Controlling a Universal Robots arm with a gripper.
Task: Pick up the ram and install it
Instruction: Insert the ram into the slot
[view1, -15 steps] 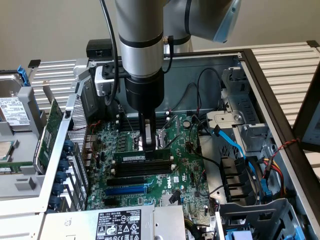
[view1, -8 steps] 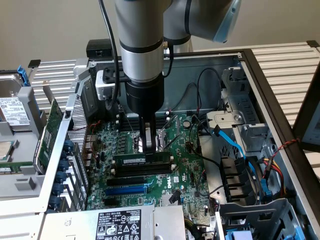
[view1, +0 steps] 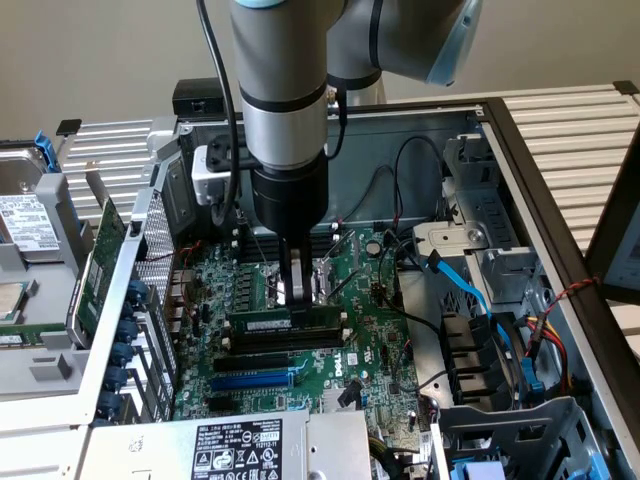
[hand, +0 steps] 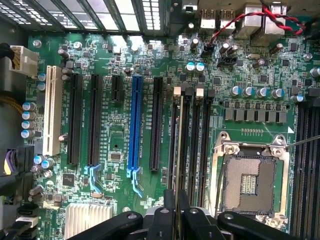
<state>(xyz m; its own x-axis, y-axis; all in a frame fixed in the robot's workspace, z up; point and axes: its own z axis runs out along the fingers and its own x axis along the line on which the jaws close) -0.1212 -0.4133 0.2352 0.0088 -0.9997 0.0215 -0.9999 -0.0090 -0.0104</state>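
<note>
Black fingers (hand: 184, 207) pinched nearly shut on the top edge of the ram (view1: 285, 324), a green stick with a white label. It stands on edge in line with the black memory slots (view1: 285, 347) of the motherboard (view1: 375, 335), just beside the CPU socket (hand: 248, 180); cannot tell if seated. Arm (view1: 285, 100) straight above. Open PC case (view1: 520, 200) all round, on slatted worktop (view1: 580, 130).

The motherboard (hand: 115, 145) is glossy green lacquered board; on it the CPU socket frame (hand: 250, 149) is bright bare metal, the blue slot (hand: 134, 125) smooth plastic, the heatsink (hand: 87, 217) finned matt aluminium; the ram (view1: 290, 326) on it bears matt black chips; the case wall (view1: 400, 160) behind it is dull grey sheet metal.
</note>
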